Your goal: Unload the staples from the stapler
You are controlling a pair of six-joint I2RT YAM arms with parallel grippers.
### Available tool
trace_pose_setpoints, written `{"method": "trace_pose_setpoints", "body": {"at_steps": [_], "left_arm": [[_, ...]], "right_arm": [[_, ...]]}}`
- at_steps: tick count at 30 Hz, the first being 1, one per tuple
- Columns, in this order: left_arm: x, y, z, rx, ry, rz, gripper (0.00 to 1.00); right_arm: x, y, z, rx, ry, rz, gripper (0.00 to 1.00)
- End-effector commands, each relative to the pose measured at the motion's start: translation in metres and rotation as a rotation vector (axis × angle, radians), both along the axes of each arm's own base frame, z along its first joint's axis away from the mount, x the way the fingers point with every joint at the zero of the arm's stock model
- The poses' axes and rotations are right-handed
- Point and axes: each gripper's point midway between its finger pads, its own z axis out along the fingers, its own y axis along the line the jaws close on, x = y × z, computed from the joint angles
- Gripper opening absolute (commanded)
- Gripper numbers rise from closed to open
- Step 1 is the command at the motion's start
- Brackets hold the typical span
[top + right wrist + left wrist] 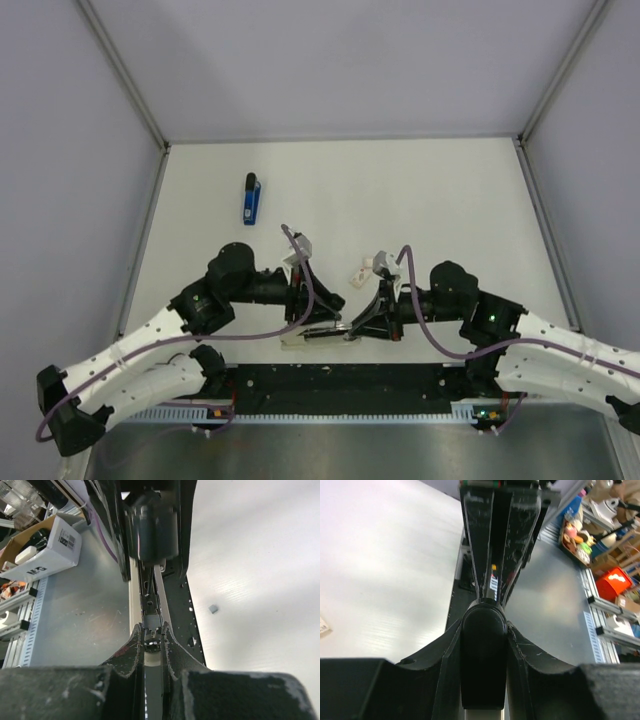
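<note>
Two grippers meet on the stapler (322,335), which is held in the air above the near edge of the table (420,190), between the arm bases. Left gripper (484,632): fingers clamped on the stapler's rounded black end (484,670). Right gripper (151,636): fingers pinched tight on the tip of the silver rail (152,605), which runs straight toward the opposite gripper. A blue object (251,198) with a black tip lies well apart on the far left of the table; whether it belongs to the stapler cannot be told. A small grey block (213,609) lies on the table near the rail. Judged step: drawing the rail out so the staples can come free. Risks: the thin tip may slip from the narrow pinch if the pull strays off the rail's axis. A twist between the two arms could bend the rail or lever the black end out of the left fingers. Loosened staples may drop past the table edge onto the dark mounting plate (400,378).
</note>
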Motion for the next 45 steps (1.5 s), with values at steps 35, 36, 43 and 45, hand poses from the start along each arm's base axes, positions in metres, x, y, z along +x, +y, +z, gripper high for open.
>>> {"method": "trace_pose_setpoints", "body": {"at_steps": [35,36,43,45], "left_arm": [[0.072,0.003,0.098,-0.341,-0.198,0.402,0.0],[0.067,0.002,0.096,-0.326,-0.206,0.372,0.0],[0.04,0.002,0.082,-0.224,-0.219,0.223,0.0],[0.032,-0.001,0.074,-0.189,-0.215,0.161,0.0]], "right_arm": [[0.024,-0.012,0.037,-0.06,-0.111,-0.136,0.32],[0.025,-0.016,0.043,-0.061,-0.124,-0.146,0.34],[0.029,-0.037,0.068,-0.072,-0.198,-0.197,0.45],[0.028,-0.04,0.078,-0.058,-0.218,-0.197,0.48]]}}
